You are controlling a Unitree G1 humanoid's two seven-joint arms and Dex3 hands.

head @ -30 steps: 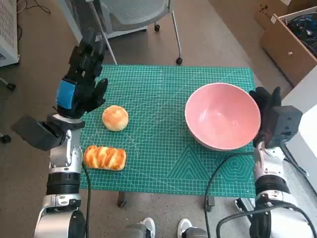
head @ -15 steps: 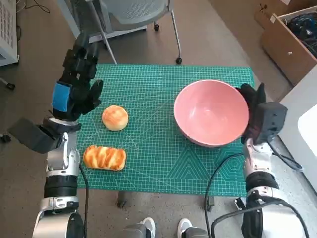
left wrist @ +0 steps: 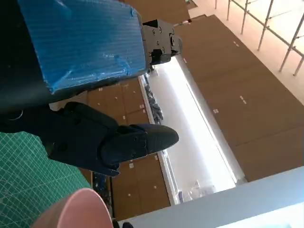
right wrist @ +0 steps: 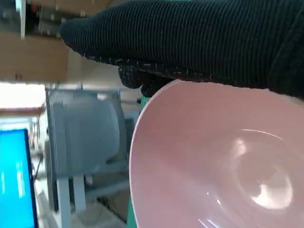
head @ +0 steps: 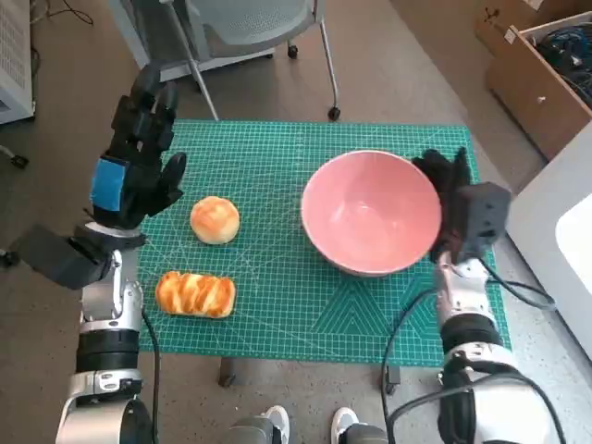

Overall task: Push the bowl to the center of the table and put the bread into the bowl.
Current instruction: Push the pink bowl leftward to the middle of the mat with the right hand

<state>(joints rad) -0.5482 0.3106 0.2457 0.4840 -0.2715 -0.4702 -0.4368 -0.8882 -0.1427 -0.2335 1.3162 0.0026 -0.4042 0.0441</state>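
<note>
A large pink bowl stands on the green cutting mat, right of its middle. My gloved right hand presses flat against the bowl's right rim; the bowl fills the right wrist view under the glove. A round bun lies on the mat's left part, and a long braided bread lies nearer the front edge. My left hand hangs above the mat's left edge, fingers spread and holding nothing. The left wrist view shows its blue-taped back and a bit of the bowl's rim.
An office chair stands behind the table. A cardboard box and a white surface are at the right. Shoes of a person show below the table's front edge. Cables hang at the front right.
My right hand has pushed the bowl leftward toward the mat's middle. The left hand has drifted slightly left. Both breads have stayed put.
</note>
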